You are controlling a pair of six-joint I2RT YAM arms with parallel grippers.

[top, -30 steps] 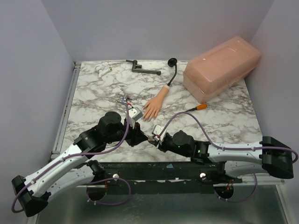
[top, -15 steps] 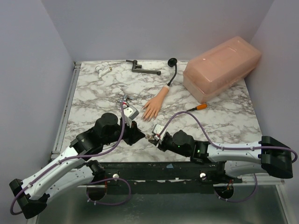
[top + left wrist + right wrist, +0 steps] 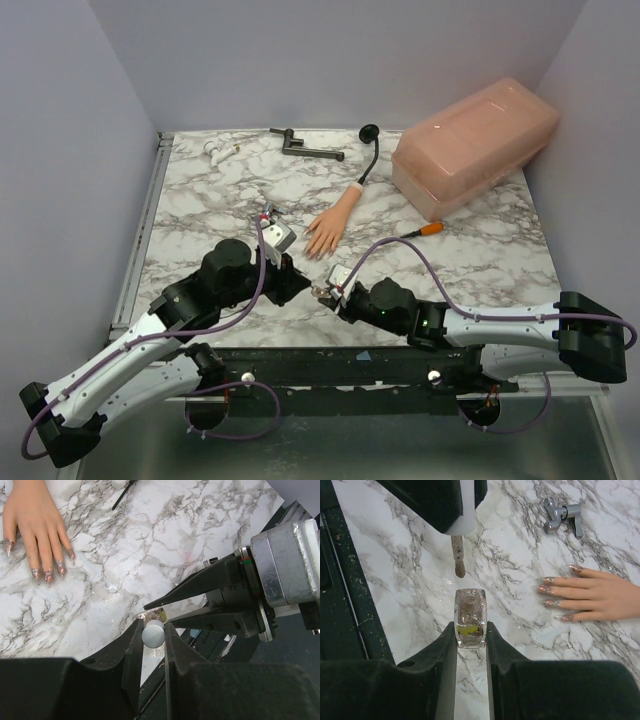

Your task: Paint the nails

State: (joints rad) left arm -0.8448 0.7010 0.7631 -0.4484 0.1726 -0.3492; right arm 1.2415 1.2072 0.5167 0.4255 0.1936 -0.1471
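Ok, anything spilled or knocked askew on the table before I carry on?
Nothing stands out. The open polish bottle is clamped in the right gripper, the brush held by the left gripper hangs close to its mouth, and the mannequin hand lies flat on the marble table with no spilled polish visible around it.

Place: robot test cell, lab-type.
Walls: plain lilac panels (image 3: 330, 60) on 3 sides of me.
Table (image 3: 200, 200): marble-print top, metal rail (image 3: 140, 240) at L edge.
Mounts: my L arm (image 3: 130, 345) & R arm (image 3: 500, 325) bolted to black frame (image 3: 330, 362) at near edge, purple cables (image 3: 395, 243) on both.
Props: fake hand (image 3: 328, 228) & pink box (image 3: 475, 140), practice gear.
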